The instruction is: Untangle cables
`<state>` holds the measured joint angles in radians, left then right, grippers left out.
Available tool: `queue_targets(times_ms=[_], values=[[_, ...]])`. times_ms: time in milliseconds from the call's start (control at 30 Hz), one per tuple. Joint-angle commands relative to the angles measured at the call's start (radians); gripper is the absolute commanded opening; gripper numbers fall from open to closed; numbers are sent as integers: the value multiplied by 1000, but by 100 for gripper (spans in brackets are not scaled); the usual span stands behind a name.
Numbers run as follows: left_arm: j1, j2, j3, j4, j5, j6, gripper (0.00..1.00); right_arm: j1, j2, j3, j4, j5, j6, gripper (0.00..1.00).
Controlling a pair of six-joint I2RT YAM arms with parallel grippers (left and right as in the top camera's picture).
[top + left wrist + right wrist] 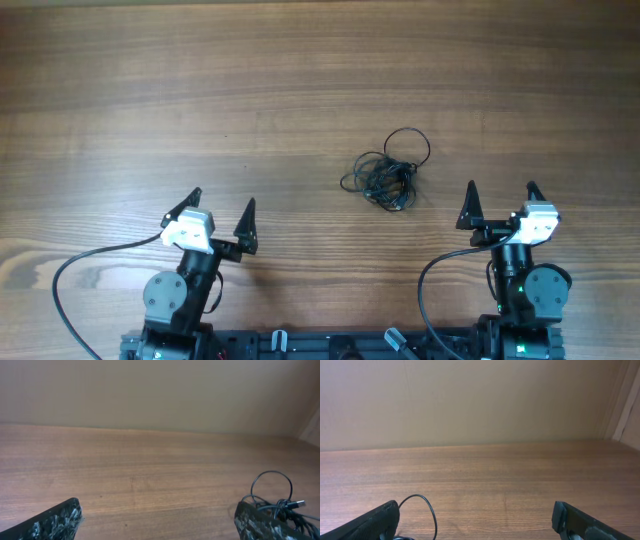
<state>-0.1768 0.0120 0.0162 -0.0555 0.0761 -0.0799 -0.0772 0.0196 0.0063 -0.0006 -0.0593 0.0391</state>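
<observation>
A wood-grain table (pixel 300 70) fills the overhead view, and a plain beige wall (pixel 150 390) rises along the table's far edge.

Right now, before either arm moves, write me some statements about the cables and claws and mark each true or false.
1. The cables lie in one tangled bundle on the table. True.
2. The left claw holds the cables. False: it is open, empty and apart from them.
3. The bundle lies nearer the right claw than the left. True.
4. The right claw is shut. False: it is open.
</observation>
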Motion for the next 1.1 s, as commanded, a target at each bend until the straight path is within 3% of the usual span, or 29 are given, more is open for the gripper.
queue_targets(times_ms=[0,133,300,467,667,767,867,1067], values=[[-4,-5,-4,40,-13,-100,100,2,-2,-1,3,-8,-11,100],[-5,-4,50,25,-13,-196,100,2,-2,-1,2,-8,-11,100],[-5,60,181,-55,25,-211,100,2,-2,-1,2,-8,-11,100],[-5,265,349,-124,89,-220,100,2,-2,-1,2,-8,-11,100],[-5,603,546,-145,263,-230,100,2,-2,-1,2,-8,-11,100],[-43,827,662,-144,295,-339,100,2,-2,-1,3,-8,-11,100],[-121,969,735,-138,306,-359,100,2,-2,-1,3,-8,-11,100],[-333,1215,768,114,309,-359,100,2,-2,-1,3,-8,-11,100]])
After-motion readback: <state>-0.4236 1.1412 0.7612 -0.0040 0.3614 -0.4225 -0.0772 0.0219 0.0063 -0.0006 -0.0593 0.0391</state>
